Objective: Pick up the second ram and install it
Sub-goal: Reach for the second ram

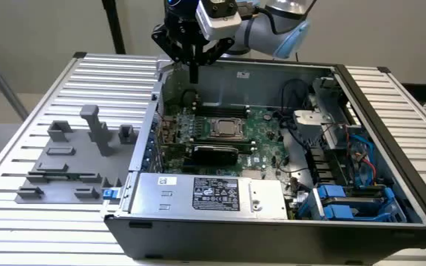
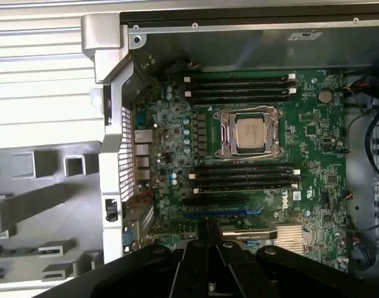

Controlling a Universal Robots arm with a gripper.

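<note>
We find the gripper [image 1: 193, 79] above the motherboard, fingers [image 1: 193, 69] pressed together, empty; the ram [image 1: 57, 177] lies well apart, outside the case.

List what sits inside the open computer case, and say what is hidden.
A green motherboard with its metal processor socket, a silver power supply, blue drive bays and cables. Whatever lies beneath the power supply and the motherboard is covered.

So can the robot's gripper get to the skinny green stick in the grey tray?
Probably yes. The second ram lies in the grey tray outside the computer case, with nothing over it, and the gripper hangs free above the motherboard.
</note>
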